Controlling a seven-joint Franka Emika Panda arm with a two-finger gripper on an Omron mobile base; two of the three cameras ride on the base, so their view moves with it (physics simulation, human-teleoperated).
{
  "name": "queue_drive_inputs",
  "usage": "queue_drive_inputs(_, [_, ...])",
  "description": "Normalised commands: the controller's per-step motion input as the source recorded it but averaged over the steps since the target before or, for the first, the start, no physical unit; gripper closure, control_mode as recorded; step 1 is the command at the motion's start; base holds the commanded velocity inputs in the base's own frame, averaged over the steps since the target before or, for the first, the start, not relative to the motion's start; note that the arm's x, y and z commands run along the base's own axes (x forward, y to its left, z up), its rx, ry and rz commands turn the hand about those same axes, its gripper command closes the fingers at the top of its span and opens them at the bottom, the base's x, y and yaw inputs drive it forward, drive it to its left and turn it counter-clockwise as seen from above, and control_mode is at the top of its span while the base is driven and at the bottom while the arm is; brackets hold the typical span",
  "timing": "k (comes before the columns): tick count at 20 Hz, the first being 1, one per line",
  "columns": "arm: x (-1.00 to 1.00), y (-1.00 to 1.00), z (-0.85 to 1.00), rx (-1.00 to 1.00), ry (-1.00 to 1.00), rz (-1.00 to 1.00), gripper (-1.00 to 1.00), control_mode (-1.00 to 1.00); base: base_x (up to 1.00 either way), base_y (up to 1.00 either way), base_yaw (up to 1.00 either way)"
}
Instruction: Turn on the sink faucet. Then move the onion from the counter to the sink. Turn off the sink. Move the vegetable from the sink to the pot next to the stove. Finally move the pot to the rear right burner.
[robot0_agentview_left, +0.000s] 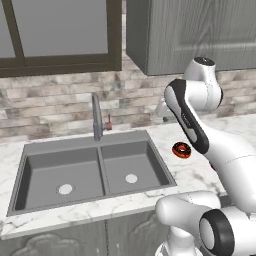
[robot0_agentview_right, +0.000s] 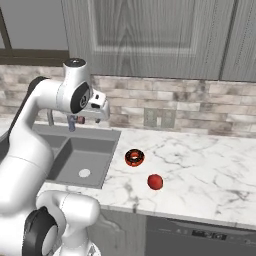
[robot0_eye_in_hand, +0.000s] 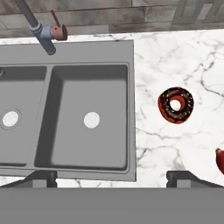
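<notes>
Rising at the far left of the hand view: the faucet (robot0_eye_in_hand: 41, 30), a slim grey spout leaning over the back rim of the sink (robot0_eye_in_hand: 131, 109), with its small reddish lever (robot0_eye_in_hand: 59, 31) sitting just beside the base. Stretching rightward below it: two grey basins, each showing a round pale drain, set into the white marble counter (robot0_eye_in_hand: 192, 57).

Hovering above the right basin: the gripper (robot0_eye_in_hand: 113, 178), jaws spread wide apart, grasping nothing, the two dark fingertips (robot0_eye_in_hand: 183, 177) standing well apart at the bottom of the hand view. Reaching out from the lower left in the right base view, with the white arm arching high over the sink.

Lying further right on the marble, near the sink's right rim but not touching it: a chocolate doughnut (robot0_eye_in_hand: 175, 104) with a pale hole.

Resting rightmost, nearer the counter's front edge than the doughnut and apart from it: the onion (robot0_agentview_right: 155, 182), small, round and red, sitting on the counter and peeking in at the right edge of the hand view.
</notes>
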Motion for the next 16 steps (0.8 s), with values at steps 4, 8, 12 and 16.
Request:
queue_drive_inputs(4, [0.00,0.00,0.00,0.00,0.00,0.00,-1.00,1.00,0.20,0.00,-0.02])
queue_drive_inputs(8, [0.00,0.00,-0.13,0.00,0.00,0.00,-1.00,-1.00,0.00,0.00,0.00])
queue_drive_inputs(12, [-0.16,0.00,-0.59,0.06,0.00,0.02,-1.00,-1.00,0.00,0.00,0.00])
queue_drive_inputs(16, [-0.29,0.02,-0.58,0.00,0.00,0.16,-1.00,-1.00,0.00,0.00,0.00])
